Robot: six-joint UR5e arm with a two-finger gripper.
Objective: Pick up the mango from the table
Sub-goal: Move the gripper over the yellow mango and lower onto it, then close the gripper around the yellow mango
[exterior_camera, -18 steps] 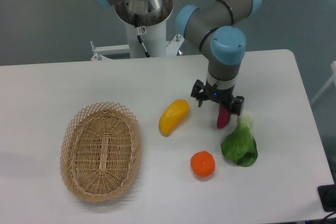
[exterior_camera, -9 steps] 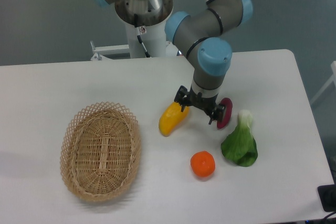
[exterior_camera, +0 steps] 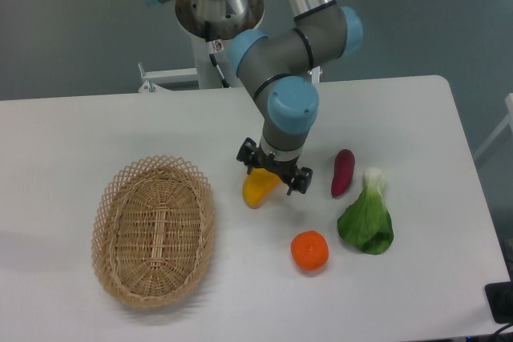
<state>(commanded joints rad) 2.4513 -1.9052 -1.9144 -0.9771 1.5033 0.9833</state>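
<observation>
1. Centrally, the mango (exterior_camera: pixel 258 191) lies on the white counter (exterior_camera: pixel 72 134), yellow, its upper end hidden under the robot's hand (exterior_camera: pixel 275 174).
2. Hand: black, two fingers, sits directly over the mango's upper end; the fingers stand apart, one on each side, one near the fruit's left edge and one off to its right. Whether they touch the fruit cannot be told.
3. Arm (exterior_camera: pixel 282 62): grey with blue joint caps, comes down from the pedestal at the counter's far edge.
4. Basket (exterior_camera: pixel 153 231): oval wicker, on the counter well to the left of the mango.
5. Orange (exterior_camera: pixel 309 251): round, on the counter in front of the mango and a little to its right, apart from it.
6. Dark red-purple vegetable (exterior_camera: pixel 342 172): slim, lies to the right of the hand, apart from it.
7. Leafy green (exterior_camera: pixel 368 219): white stalk end uppermost, just beside the red-purple vegetable, right of the orange.
</observation>
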